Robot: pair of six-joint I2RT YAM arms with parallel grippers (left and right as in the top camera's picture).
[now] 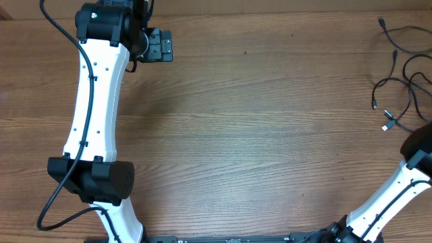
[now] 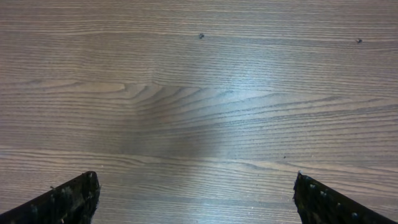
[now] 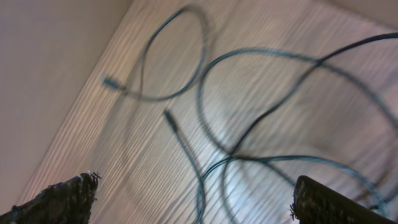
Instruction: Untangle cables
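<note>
The cables [image 1: 408, 81] are lying on the table [image 1: 256, 135] at its far right edge, well apart from the left arm [image 1: 94, 101]. They are forming several loose loops that are crossing one another, with a silver plug [image 1: 387, 127] pointing toward the near side of the bundle. In the right wrist view the cables [image 3: 231, 151] are appearing blurred, so it cannot be told which strand is passing over which at each crossing. The right gripper [image 3: 196, 199] is moving well above the loops with its jaws standing wide apart and gripping nothing. The strands are running across the wood beneath it. The left gripper [image 2: 196, 199] is likewise standing released and empty, facing bare wood at the far left of the table. Judged from this layout, the untangling step is under way and not finished, because the loops are overlapping. The next move is calling for the right gripper to be lowered onto a single strand, preferably near a free plug end. That strand is then to be drawn clear of the other loops. The left arm is sitting too far away to assist without first crossing the table.
</note>
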